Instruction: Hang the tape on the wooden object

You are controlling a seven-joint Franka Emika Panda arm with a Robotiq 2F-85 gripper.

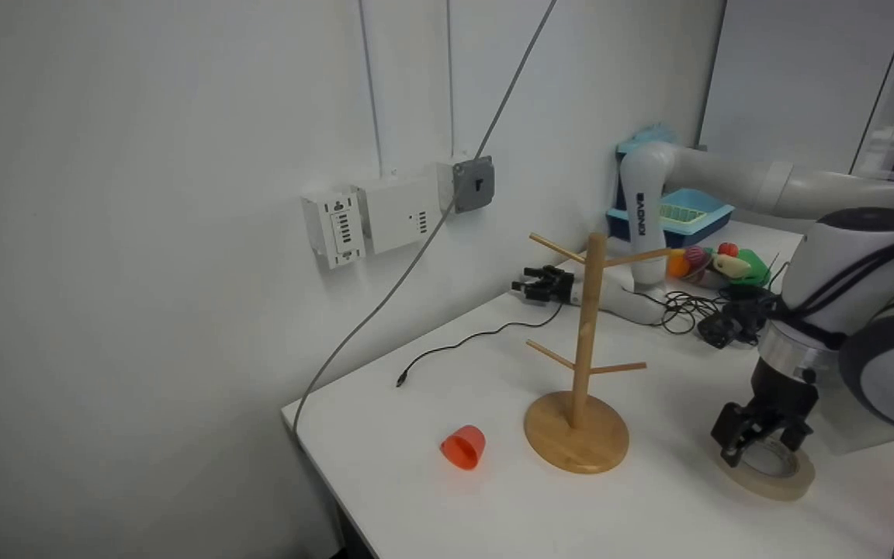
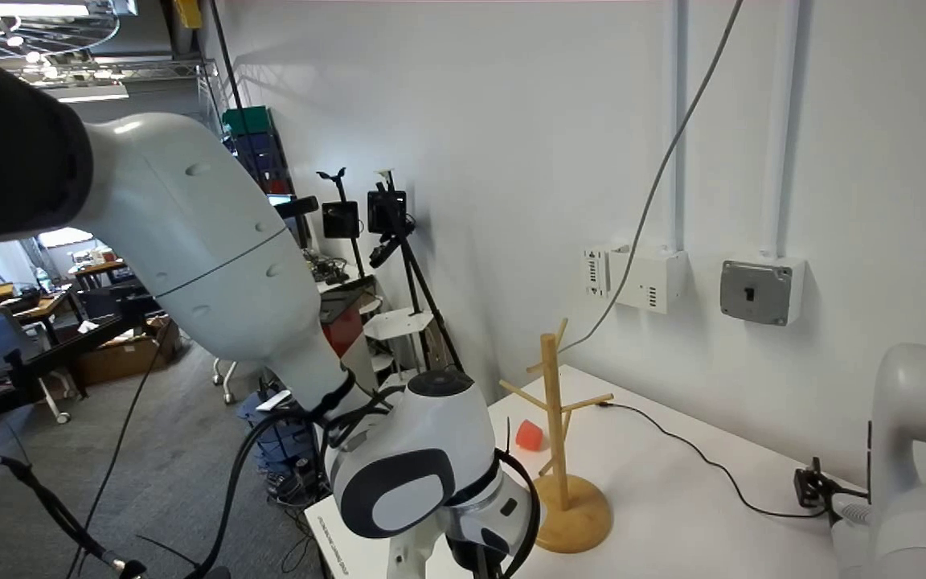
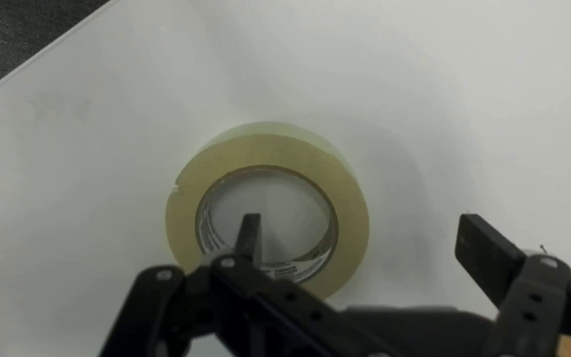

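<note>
While spread wide, holding nothing, lower the gripper (image 3: 359, 229) astride one wall of the tape (image 3: 270, 149), flat on the table (image 1: 493, 512) near the wooden stand (image 1: 586, 334); sink one finger (image 3: 250, 235) into the hole, then squeeze.

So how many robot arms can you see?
2: the Panda arm, over the tape roll, and the Kinova arm, beyond the wooden mug tree in an exterior view. More could be out of view.
</note>
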